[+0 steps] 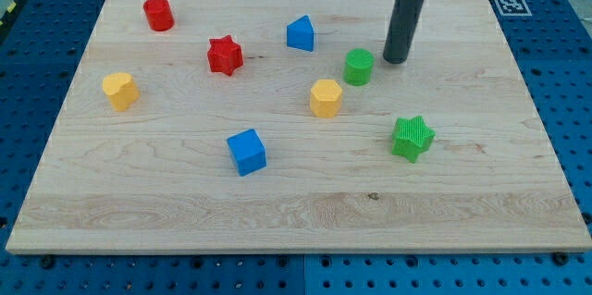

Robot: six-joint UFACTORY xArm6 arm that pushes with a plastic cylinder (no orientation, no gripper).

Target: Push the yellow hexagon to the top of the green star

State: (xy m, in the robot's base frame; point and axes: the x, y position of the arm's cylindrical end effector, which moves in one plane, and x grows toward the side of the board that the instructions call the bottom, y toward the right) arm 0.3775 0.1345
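Eight blocks are sitting on the wooden board you are looking at. Starting at the view's left, a yellow block, its shape unclear, is lying near the left edge, with a red cylinder at its 1 o'clock. Moving right, a red star is standing well apart from a blue cube at its 6 o'clock, and a blue block with a peaked top is sitting at the star's 2 o'clock. You are finding the yellow hexagon near the board's middle, with a green cylinder just beside it at 1 o'clock. My tip is resting just beside that cylinder at its 3 o'clock, apart from the hexagon. The green star is lying at the hexagon's 4 o'clock, well apart. You are seeing a bare rod only, so nothing is being grasped.
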